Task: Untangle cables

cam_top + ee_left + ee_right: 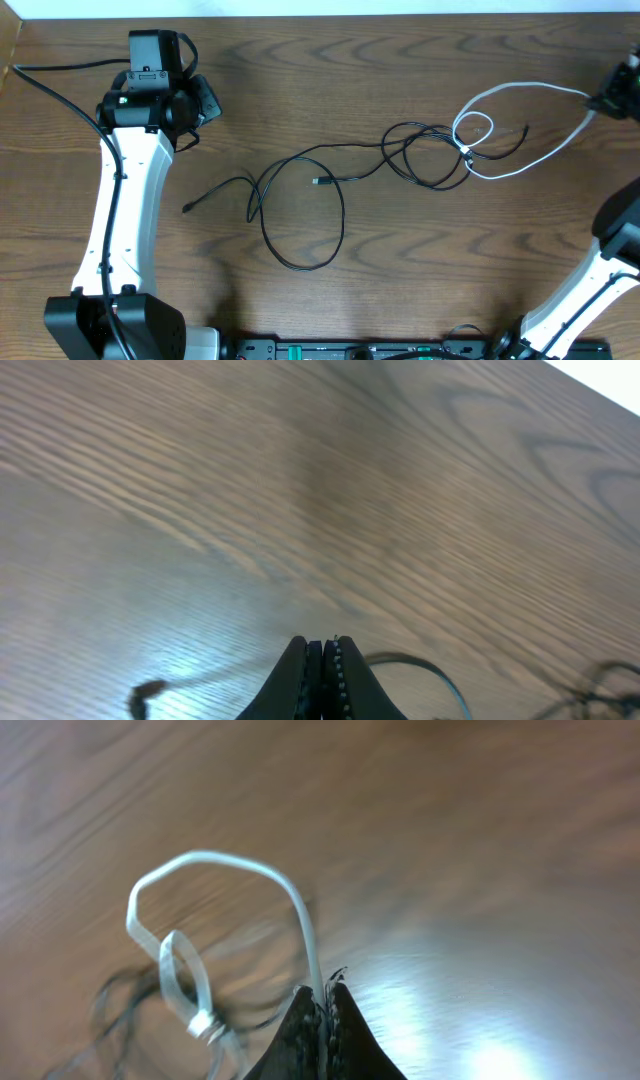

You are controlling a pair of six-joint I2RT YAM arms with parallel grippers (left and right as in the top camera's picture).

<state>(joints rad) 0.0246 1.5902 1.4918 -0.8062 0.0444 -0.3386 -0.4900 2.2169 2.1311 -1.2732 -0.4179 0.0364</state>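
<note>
Wood-grain table (pixel 330 60), brown, fills all three views; a pale strip runs along its far edge.

Left gripper (pixel 322 648): jaws pressed together, nothing between them, hovering above bare wood. Only the finger ends show at the bottom edge of the wrist view. From overhead the wrist housing masks the fingers, so the tips cannot be made out there.

Right gripper (pixel 325 988): jaws pressed together on the white cable (pixel 225 859), which drops straight into the tips. How much of the cord lies inside the pinch is hidden. Overhead, this gripper sits at the far right edge of the frame and is partly cut off.

Outward from that pinch the white cable runs left in two strands, forming a long open loop with a small curl at its left end. That curl overlaps the right-hand knot of the black cables (pixel 430 152). Which strand lies over which there is too fine to tell. In the right wrist view the knot is only a dark blur at lower left.

Further left, the black cables open into one large loop near the table's middle, with a small plug (pixel 316 182) inside it. A thin tail ends in another plug end (pixel 187 208) close to the left arm (pixel 125 210). That end and a curved bit of cord show, blurred, low in the left wrist view.
</note>
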